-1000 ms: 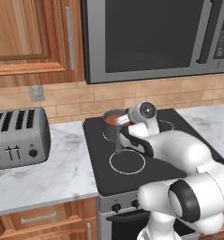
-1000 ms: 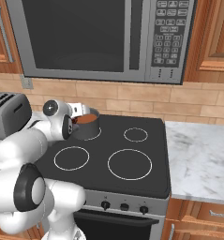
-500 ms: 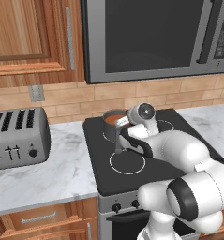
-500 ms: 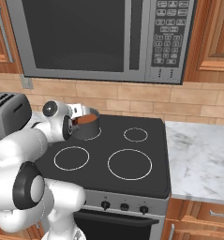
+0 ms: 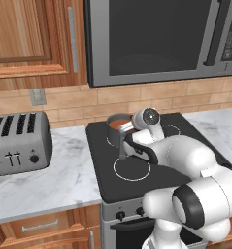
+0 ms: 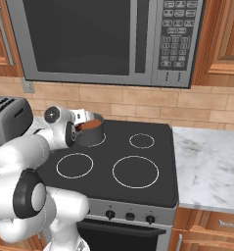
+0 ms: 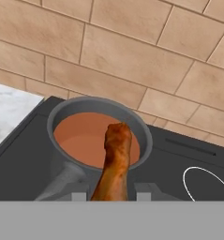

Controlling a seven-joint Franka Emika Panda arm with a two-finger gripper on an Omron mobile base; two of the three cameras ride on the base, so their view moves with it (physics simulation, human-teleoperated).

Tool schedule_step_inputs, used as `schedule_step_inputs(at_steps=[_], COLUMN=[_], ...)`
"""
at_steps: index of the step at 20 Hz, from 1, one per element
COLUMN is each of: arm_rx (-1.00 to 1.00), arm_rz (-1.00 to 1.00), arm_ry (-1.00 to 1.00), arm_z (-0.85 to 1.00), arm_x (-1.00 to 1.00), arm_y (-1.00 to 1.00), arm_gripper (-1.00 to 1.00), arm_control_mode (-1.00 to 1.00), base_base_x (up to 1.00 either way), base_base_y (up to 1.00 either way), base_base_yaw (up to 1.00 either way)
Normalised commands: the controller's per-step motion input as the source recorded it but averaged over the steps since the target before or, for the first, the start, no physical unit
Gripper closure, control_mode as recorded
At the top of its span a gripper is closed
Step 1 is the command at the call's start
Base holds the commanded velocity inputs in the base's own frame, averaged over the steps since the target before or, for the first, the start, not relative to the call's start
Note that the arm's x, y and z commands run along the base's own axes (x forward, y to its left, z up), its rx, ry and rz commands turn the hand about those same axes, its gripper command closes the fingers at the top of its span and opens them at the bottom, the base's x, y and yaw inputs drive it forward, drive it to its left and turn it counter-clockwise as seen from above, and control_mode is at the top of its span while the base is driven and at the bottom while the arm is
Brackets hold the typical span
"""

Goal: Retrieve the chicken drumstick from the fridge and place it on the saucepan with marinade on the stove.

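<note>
The small dark grey saucepan stands on the back-left burner of the black stove, full of smooth orange-brown marinade. My gripper is shut on the reddish-brown chicken drumstick. The drumstick's far end reaches over the pan's near rim, above the liquid. From the base cameras, the gripper hovers at the saucepan rim. The pan's long handle points toward the stove front. The fridge is out of view.
A steel toaster sits on the marble counter left of the stove. A microwave hangs close above the cooktop. Marble counter continues to the right. A brick backsplash rises just behind the pan.
</note>
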Motion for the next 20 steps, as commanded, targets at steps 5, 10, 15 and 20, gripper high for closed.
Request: schedule_step_inputs(at_steps=[5,10,15,20], arm_rx=[0.00,0.00,0.00,0.00], arm_rz=[0.00,0.00,0.00,0.00], arm_ry=[0.05,0.06,0.00,0.00], arm_z=[0.03,0.03,0.00,-0.07], arm_x=[0.23,0.43,0.26,0.16], arm_y=[0.00,0.00,0.00,0.00], arm_gripper=[1.00,1.00,1.00,1.00], arm_control_mode=[-1.00,-1.00,-1.00,-1.00], base_base_x=[0.00,0.00,0.00,0.00], base_base_y=[0.00,0.00,0.00,0.00], base_base_yaw=[0.00,0.00,0.00,0.00])
